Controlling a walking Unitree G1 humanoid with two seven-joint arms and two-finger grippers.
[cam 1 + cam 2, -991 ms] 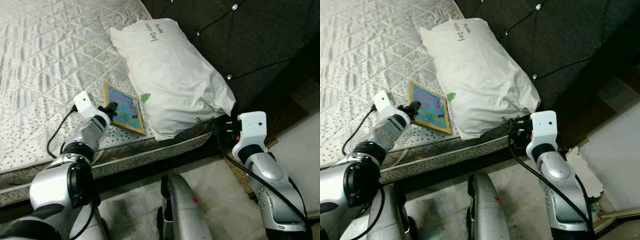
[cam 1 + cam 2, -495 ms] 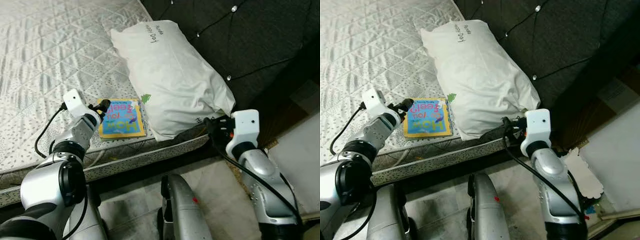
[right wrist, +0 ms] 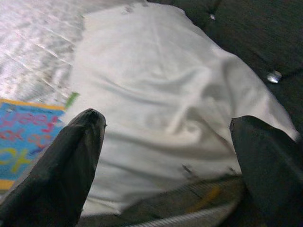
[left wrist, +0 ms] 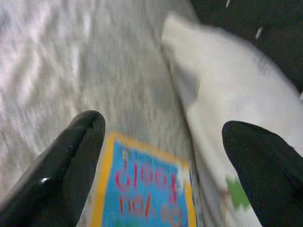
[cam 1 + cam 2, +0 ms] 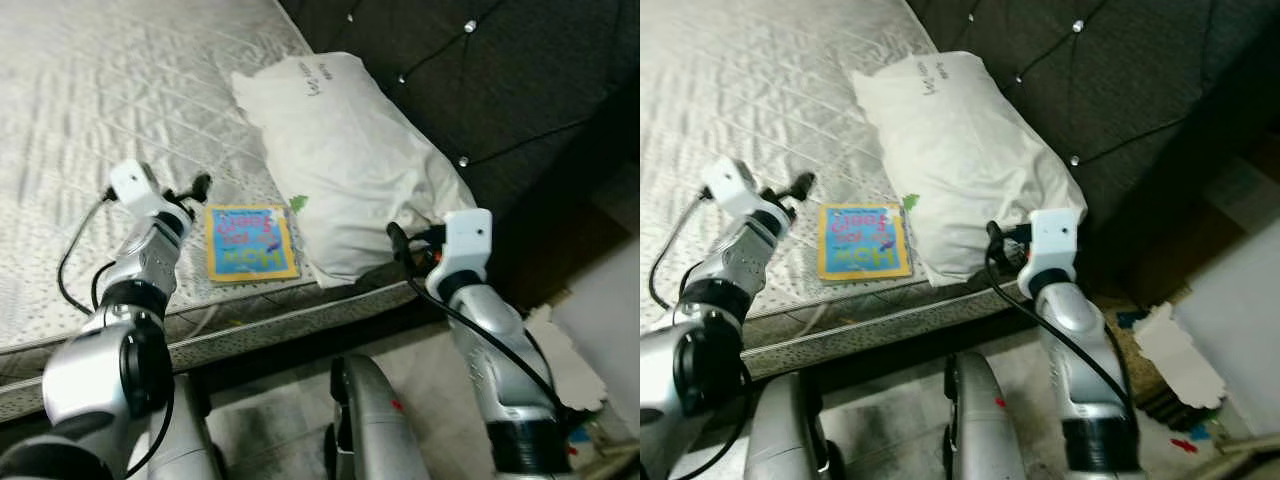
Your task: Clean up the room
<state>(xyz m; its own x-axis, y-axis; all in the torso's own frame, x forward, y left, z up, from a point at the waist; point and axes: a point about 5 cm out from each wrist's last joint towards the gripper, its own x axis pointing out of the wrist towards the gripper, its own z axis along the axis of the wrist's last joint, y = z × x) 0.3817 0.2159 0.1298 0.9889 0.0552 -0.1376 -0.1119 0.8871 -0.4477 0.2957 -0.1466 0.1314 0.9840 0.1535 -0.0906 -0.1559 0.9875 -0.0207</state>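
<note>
**A:** What is seen from the left eye view?

**B:** A quilted grey mattress (image 5: 90,110) is shown, with a white pillow (image 5: 350,170) laid against a dark tufted headboard (image 5: 500,90). A children's picture book (image 5: 250,243) with a yellow border and blue cover is laid flat on the mattress, just beside the pillow, near the bed's edge. The left gripper (image 5: 190,188) is held above the mattress, near the book but apart from it. The right gripper (image 5: 398,240) is placed at the pillow's near corner.

**A:** And the right eye view?

**B:** The same scene is given. Pale floor (image 5: 890,420) is seen below the bed, and crumpled white paper (image 5: 1185,350) is seen on the ground, well apart from the pillow.

**A:** What is shown by the left wrist view?

**B:** The picture is blurred. The two black fingers (image 4: 66,161) are spread wide, and nothing is held between them. The book is seen beyond them, with the pillow touching or almost touching the book's edge; which cannot be told.

**A:** And the right wrist view?

**B:** The fingers (image 3: 61,165) are likewise parted widely and nothing is gripped. The pillow is framed between them, with the book beside it and a stud of the headboard behind it.
</note>
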